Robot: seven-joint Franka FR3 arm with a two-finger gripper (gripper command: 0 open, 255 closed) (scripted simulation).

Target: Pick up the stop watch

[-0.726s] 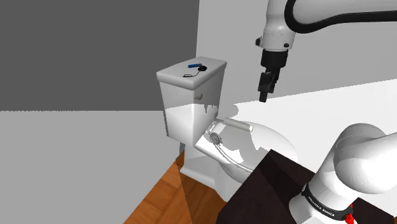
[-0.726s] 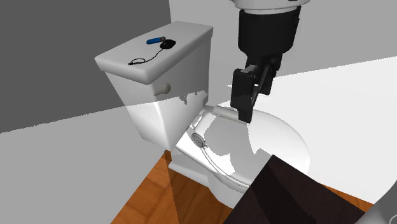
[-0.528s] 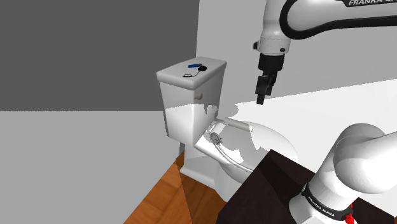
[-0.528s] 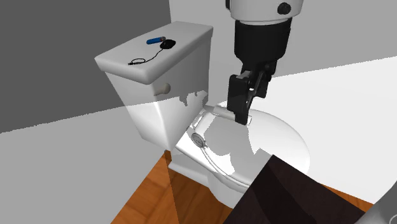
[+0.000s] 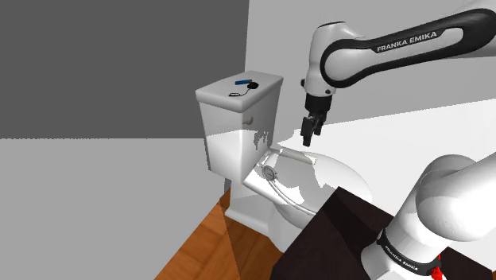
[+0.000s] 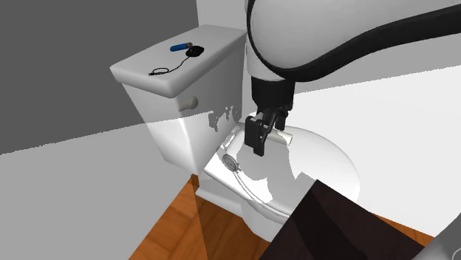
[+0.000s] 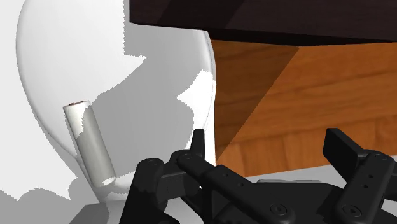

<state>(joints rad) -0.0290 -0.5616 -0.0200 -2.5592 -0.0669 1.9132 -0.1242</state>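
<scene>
Arm (image 5: 373, 56) arched over, wrist tilted dwn; fingers (image 7: 343, 149) apart, wide gap btwn tips.

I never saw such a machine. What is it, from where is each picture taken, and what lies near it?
It is a white robot arm standing on a dark box. Two pictures come from cameras standing nearby; the third comes from a camera on its hand, looking past the black tool. Below is a toilet, its lid closed. On the lid lie a white tube and a round grey watch. A small black and blue thing lies on the tank. The tool is open and holds nothing.
</scene>
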